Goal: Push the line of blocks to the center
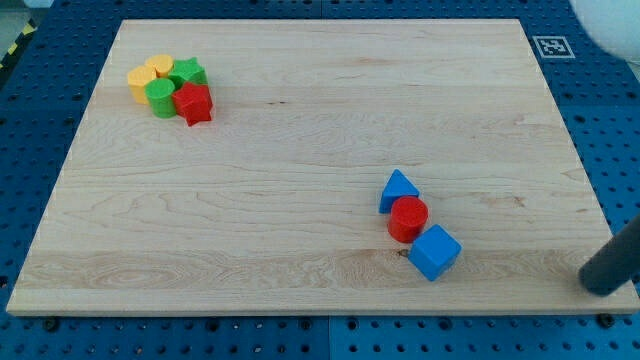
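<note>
A short diagonal line of three blocks lies in the lower right part of the wooden board (300, 170): a blue triangle (399, 189), a red cylinder (408, 219) below it, and a blue cube (435, 252) at the lower end. They touch one another. My tip (602, 287) is at the view's right edge, near the board's lower right corner, well to the right of the blue cube and apart from it. The rod slants up out of the view.
A tight cluster sits at the upper left: two yellow blocks (150, 75), a green star-like block (188, 73), a green cylinder (160, 98) and a red star-like block (194, 103). A black-and-white marker (550, 46) lies beyond the board's top right corner. A blue perforated table (40, 100) surrounds the board.
</note>
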Available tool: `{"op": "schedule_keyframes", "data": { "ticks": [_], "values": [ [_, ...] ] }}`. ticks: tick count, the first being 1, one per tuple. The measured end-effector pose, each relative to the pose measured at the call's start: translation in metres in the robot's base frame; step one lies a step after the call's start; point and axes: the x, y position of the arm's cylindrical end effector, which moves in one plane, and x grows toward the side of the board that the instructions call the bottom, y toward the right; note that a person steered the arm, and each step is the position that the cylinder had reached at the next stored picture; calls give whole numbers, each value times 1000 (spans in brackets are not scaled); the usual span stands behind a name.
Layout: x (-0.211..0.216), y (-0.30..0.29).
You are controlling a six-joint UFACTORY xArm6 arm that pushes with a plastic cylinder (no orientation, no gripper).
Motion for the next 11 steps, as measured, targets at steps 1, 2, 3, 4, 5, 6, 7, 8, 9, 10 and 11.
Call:
{"op": "schedule_keyframes", "data": {
  "ticks": [1, 2, 3, 4, 5, 6, 7, 8, 9, 10, 11],
  "values": [
    [2, -66],
    [-1, -94],
    [-3, -95],
    [-13, -112],
    [-20, -136],
    [-29, -147],
    [-43, -158],
    [-62, -174],
    [-88, -185],
    [-117, -191],
    [-151, -203]
  ]
}}
